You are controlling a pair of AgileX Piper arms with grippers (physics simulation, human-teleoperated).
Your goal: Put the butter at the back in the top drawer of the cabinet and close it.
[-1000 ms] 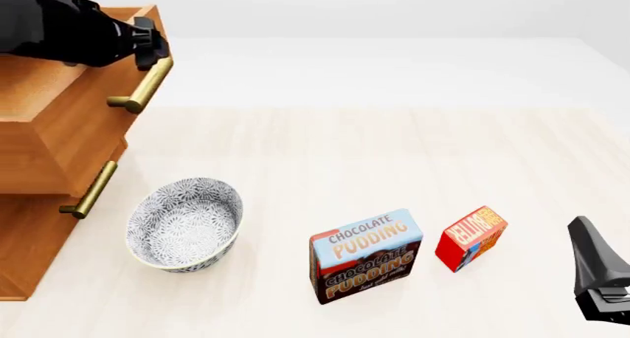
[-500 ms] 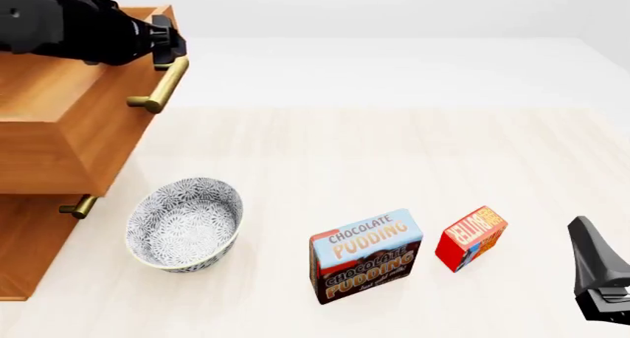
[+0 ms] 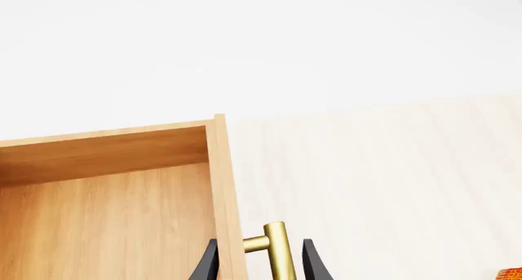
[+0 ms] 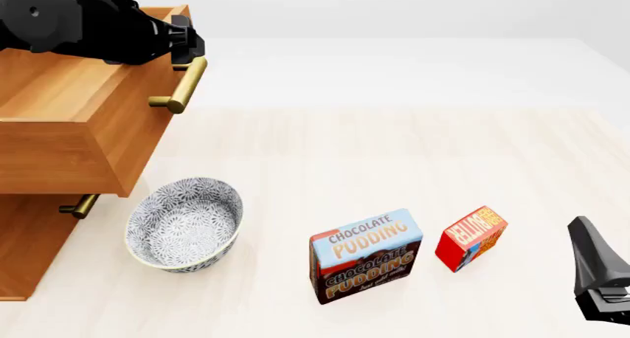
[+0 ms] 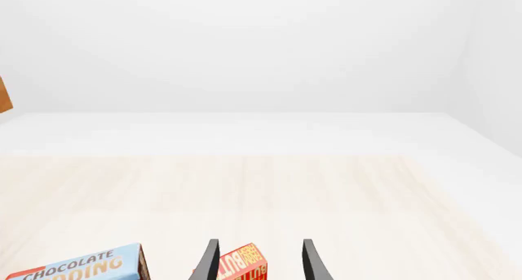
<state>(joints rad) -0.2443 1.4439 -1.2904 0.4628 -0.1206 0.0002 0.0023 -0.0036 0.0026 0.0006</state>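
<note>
From the left wrist view, the left tool [image 3: 259, 265] stood with its 2 fingers on either side of the brass handle [image 3: 277, 252] of the top drawer [image 3: 114, 188]. The gap between them was wide, much wider than the bar, and the pads were plainly not pressing on it. The drawer was pulled out and its wooden floor lay bare.

From the front view, the drawer stuck well out of the cabinet [image 4: 29, 249] at the left edge of the table [image 4: 394, 153], overhanging the rim of a patterned bowl [image 4: 184, 223]. The butter [image 4: 471, 238] lay far off to the right of the left tool [image 4: 187, 54], near the table's front, its long axis running slantwise, up and to the right. It sat just beside a pudding box [image 4: 365, 255] and apart from it. The right tool [image 4: 600, 275] waited near the butter, further right, and was plainly the nearer of the 2; its opening could not be read there.

From the right wrist view, the right tool [image 5: 259, 261] was open and empty, fingers parted wider than the butter [image 5: 242, 265], which lay straight ahead between them. I judged a short forward reach would bring it in.
</note>
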